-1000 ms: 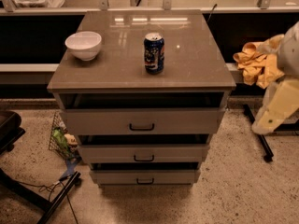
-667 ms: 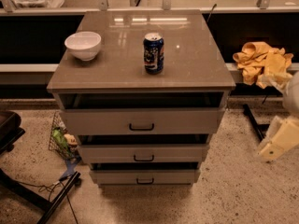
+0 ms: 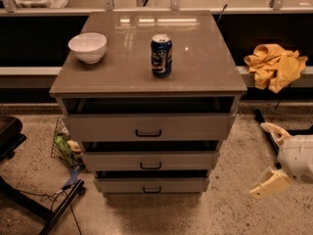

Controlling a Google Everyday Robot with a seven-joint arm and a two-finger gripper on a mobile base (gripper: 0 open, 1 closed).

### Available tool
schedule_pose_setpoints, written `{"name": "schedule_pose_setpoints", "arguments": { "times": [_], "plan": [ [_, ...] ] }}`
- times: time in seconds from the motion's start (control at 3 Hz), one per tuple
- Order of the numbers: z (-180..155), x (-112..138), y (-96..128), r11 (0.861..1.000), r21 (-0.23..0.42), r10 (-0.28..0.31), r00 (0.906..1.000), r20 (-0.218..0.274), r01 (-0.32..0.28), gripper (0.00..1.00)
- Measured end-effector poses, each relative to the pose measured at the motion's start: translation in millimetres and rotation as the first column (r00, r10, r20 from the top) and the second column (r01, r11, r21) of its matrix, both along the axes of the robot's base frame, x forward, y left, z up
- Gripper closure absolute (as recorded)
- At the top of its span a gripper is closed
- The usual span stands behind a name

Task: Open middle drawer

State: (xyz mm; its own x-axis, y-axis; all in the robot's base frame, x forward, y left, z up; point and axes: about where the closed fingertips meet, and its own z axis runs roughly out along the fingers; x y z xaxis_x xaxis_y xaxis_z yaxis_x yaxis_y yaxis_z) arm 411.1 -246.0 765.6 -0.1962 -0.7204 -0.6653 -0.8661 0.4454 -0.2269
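The grey-beige cabinet (image 3: 146, 77) holds three stacked drawers. The middle drawer (image 3: 112, 160) is the wide low panel with a small black bar handle (image 3: 150, 166) at its centre, and a dark gap shows above its front. My gripper (image 3: 269, 158) hangs low at the right of the cabinet, near the floor and well apart from the drawer. Its two cream fingers (image 3: 266, 185) are spread wide, open, with nothing between them.
A white bowl (image 3: 88, 47) and a blue can (image 3: 161, 56) stand on the cabinet top. The taller top drawer (image 3: 98, 127) and the bottom drawer (image 3: 117, 185) flank the middle one. A yellow cloth (image 3: 275, 65) lies on the right ledge. Black chair legs (image 3: 29, 204) and a litter basket (image 3: 66, 148) sit at left.
My arm has dropped from beside the yellow cloth to near the floor at the right. The drawers, bowl and can have not moved.
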Motion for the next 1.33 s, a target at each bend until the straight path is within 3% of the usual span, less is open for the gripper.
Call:
{"name": "schedule_pose_setpoints", "arguments": {
  "times": [0.33,1.0,1.33],
  "plan": [
    [-45.4,29.3,-9.2,0.997,0.037,-0.069,0.9937,0.089,0.066,0.0],
    [-54.3,25.0,2.8,0.998,0.021,-0.059,0.994,0.092,0.057,0.0],
    [-96.1,15.9,31.5,0.998,0.033,-0.049,0.9945,0.092,0.046,0.0]
  ]
}}
